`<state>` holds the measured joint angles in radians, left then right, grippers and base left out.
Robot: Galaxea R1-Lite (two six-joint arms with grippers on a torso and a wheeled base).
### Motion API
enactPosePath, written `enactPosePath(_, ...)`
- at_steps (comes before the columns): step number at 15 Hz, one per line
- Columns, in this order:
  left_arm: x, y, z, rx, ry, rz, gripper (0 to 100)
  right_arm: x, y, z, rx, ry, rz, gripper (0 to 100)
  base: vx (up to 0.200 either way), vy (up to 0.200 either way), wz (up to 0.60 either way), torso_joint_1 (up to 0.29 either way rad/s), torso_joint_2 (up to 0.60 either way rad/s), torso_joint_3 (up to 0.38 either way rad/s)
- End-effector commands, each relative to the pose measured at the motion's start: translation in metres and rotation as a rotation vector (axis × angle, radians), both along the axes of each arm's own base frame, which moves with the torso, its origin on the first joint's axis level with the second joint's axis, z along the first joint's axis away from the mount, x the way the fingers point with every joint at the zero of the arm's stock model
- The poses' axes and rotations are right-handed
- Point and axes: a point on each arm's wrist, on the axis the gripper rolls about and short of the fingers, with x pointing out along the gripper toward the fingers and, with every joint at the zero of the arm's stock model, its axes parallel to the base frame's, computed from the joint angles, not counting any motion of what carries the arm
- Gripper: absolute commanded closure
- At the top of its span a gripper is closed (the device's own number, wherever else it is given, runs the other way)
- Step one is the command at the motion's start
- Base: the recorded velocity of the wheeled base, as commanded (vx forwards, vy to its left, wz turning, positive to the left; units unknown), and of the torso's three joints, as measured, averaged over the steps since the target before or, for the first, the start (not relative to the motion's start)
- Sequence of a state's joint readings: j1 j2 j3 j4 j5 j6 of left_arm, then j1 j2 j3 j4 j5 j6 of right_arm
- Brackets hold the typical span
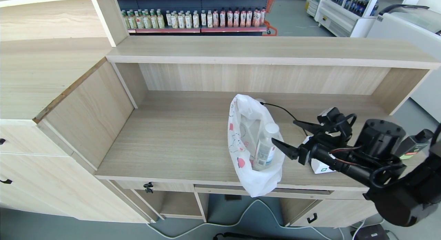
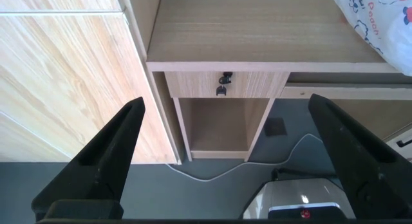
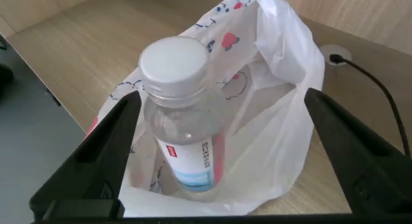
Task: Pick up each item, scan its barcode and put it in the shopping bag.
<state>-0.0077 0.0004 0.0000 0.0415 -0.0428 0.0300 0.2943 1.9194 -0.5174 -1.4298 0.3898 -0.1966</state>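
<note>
The bottle stands inside the shopping bag at the front edge of the counter; the right gripper hangs released at the bag's 3 o'clock, the left gripper likewise spread and empty. A finger snagging the thin plastic could drag the overhanging bag off

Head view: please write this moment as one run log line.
white-capped clear plastic bottle: inside white printed shopping bag | right tool: open, near bag
</note>
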Motion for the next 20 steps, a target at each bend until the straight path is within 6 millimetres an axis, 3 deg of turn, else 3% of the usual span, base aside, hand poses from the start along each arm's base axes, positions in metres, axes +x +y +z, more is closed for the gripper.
enactPosePath(1,0.000,0.000,0.000,-0.001,0.000,0.000,0,-0.038,-0.037,0.034,-0.033,-0.058,-0.100,0,0.000,0.000,0.00,0.000,0.00,0.000)
enactPosePath(5,0.000,0.000,0.000,-0.001,0.000,0.000,0,-0.072,-0.100,0.054,-0.089,0.002,-0.365,0,0.000,0.000,0.00,0.000,0.00,0.000)
enactPosePath(8,0.000,0.000,0.000,-0.001,0.000,0.000,0,-0.099,-0.130,0.054,-0.011,0.054,-0.589,0,0.000,0.000,0.00,0.000,0.00,0.000)
enactPosePath(11,0.000,0.000,0.000,-0.001,0.000,0.000,0,-0.108,-0.151,0.045,0.018,0.100,-0.811,0,0.000,0.000,0.00,0.000,0.00,0.000)
enactPosePath(14,0.000,0.000,0.000,0.001,-0.001,0.000,0,-0.110,-0.163,0.041,0.026,0.124,-0.873,0,0.000,0.000,0.00,0.000,0.00,0.000)
enactPosePath(20,0.000,0.000,0.000,0.001,-0.001,0.000,0,-0.113,-0.162,0.035,0.023,0.146,-0.874,0,0.000,0.000,0.00,0.000,0.00,0.000)
